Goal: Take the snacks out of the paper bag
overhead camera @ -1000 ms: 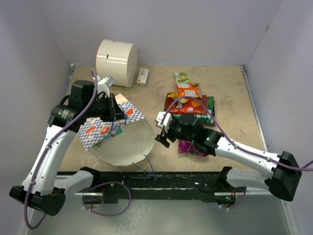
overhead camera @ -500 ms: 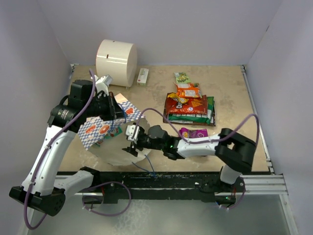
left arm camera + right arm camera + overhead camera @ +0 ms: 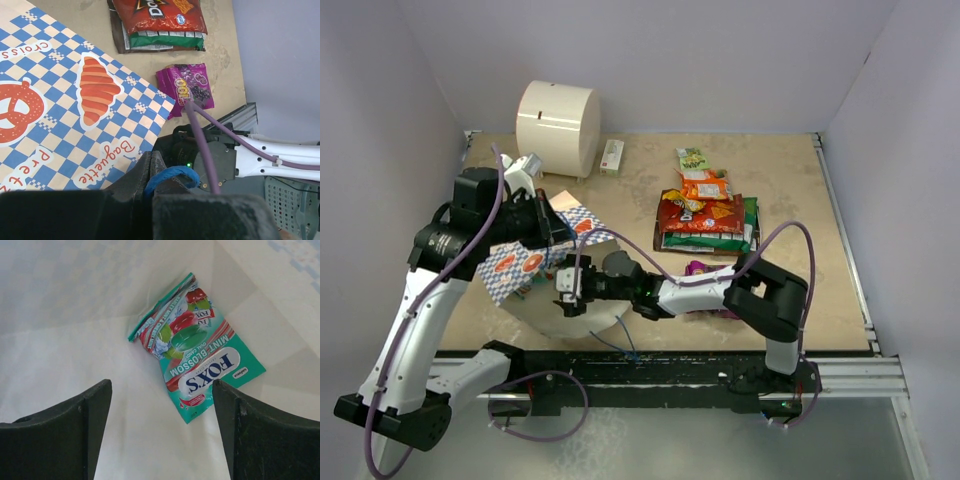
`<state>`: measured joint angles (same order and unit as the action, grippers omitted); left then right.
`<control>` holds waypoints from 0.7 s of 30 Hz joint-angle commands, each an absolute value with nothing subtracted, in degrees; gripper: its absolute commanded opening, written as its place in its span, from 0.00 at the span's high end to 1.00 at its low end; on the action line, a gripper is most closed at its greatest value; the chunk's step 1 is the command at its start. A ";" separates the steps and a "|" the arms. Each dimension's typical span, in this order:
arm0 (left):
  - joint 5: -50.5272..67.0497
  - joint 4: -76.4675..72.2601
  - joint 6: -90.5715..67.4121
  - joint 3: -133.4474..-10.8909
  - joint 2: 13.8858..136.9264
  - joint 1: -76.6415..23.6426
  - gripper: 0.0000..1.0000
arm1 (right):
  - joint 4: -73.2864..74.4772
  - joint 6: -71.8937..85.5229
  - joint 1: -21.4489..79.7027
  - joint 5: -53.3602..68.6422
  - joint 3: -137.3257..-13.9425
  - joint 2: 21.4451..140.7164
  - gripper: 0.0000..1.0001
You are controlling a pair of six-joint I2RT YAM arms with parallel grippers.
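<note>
Right gripper (image 3: 568, 288) is hovering at the mouth of the paper bag (image 3: 510, 265), its jaws spread wide and holding nothing. In the right wrist view, the two dark fingers (image 3: 60, 420) are framing a teal packet (image 3: 200, 360) that is lying flat on the cream lining (image 3: 75, 315) inside the bag. The packet is sitting ahead of the fingertips and nearer the right-hand one, apart from both.

The left gripper (image 3: 552, 222) is clenching a blue cord handle (image 3: 170, 177) of the bag and is holding that side raised off the table (image 3: 790, 200). In the left wrist view, the cord is showing as a blue loop pinched between the closed fingers, with the checkered panel (image 3: 60, 115) and its pretzel and croissant prints slanting away beneath. A second cord handle (image 3: 615, 340) is trailing over the near edge of the table.

To the right of the bag, several snacks are lying on the table outside it. A red-orange packet (image 3: 700, 213) is resting on top of a green packet (image 3: 165, 41) and a brown packet (image 3: 117, 37). An orange packet (image 3: 703, 185) is lying just behind this stack, and a small green packet (image 3: 692, 158) is lying farther back. A purple packet (image 3: 187, 90) is lying nearer the arms, partly covered in the top view by the right arm.

At the back left, a big cream cylinder (image 3: 558, 118) is standing on the table, with a small white box (image 3: 612, 156) just beside it.
</note>
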<state>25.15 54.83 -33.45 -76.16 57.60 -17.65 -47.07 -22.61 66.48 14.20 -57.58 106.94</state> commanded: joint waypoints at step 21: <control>34.31 47.58 -29.91 -75.35 55.10 -17.74 1.00 | -41.83 -53.99 67.67 7.76 -77.25 126.42 0.11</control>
